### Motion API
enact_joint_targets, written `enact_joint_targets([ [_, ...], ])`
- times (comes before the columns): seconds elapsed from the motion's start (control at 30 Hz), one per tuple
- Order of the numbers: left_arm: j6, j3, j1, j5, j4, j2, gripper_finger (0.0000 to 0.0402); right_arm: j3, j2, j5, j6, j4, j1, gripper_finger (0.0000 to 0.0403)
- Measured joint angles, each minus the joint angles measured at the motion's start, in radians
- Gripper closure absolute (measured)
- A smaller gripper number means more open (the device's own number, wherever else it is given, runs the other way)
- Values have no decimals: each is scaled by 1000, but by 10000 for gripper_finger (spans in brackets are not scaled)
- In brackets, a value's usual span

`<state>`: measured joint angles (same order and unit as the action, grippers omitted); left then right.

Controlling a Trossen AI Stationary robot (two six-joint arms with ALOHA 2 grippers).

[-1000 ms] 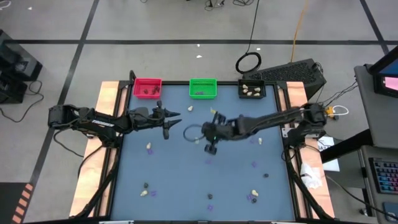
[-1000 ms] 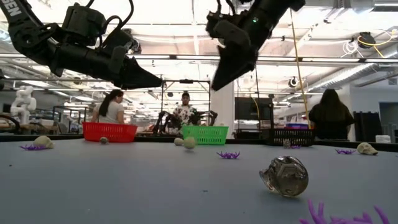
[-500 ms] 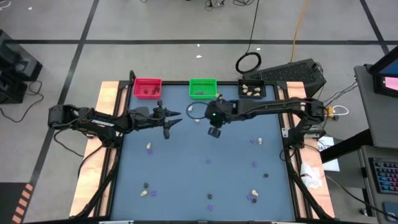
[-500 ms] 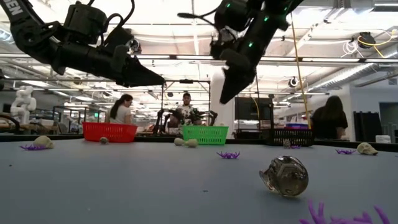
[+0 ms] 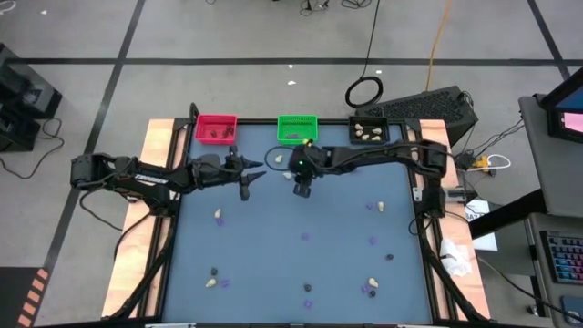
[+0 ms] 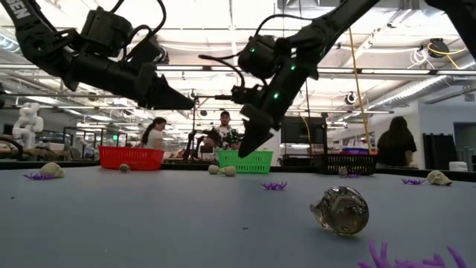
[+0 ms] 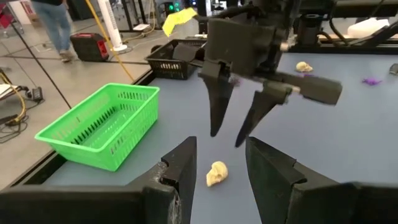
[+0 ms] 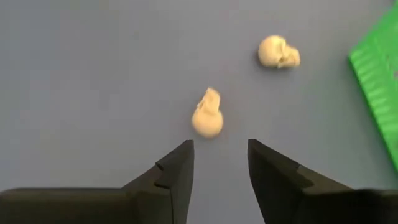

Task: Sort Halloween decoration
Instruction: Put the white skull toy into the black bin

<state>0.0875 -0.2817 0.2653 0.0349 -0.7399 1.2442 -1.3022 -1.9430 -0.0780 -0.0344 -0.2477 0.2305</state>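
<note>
Though lumpy, several cream-white skulls (image 8: 207,114).

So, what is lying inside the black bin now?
In the black bin, the high view shows several cream-white lumps. Whether anything lies beneath them cannot be seen; in the low view its wall hides the contents.

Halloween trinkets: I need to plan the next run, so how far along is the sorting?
Partly done. The red bin, green bin and black bin each already hold pieces. In hand: nothing; the right claw hangs open over a cream skull near the green bin, and the left claw waits open. Left: about seventeen trinkets scattered on the table.
</note>
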Motion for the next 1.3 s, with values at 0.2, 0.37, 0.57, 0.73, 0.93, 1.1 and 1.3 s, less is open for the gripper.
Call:
enact_joint_targets([
  [0.2,5,0,18,0,13,0,269,0,-34,-3,-114,114,-6,269],
  [0.37,4,0,21,0,35,0,269,0,-35,1,-116,155,10,319],
  [0.57,4,0,21,0,40,0,269,0,-39,56,-92,168,30,395],
  [0.73,4,0,21,0,42,0,269,0,-58,59,-62,167,31,393],
  [0.93,3,0,21,2,43,0,269,0,-93,53,-39,178,33,402],
  [1.1,1,0,22,7,44,0,269,0,-102,54,-30,172,34,402],
  [1.3,-2,0,21,8,47,0,269,0,-96,52,-6,185,41,402],
])
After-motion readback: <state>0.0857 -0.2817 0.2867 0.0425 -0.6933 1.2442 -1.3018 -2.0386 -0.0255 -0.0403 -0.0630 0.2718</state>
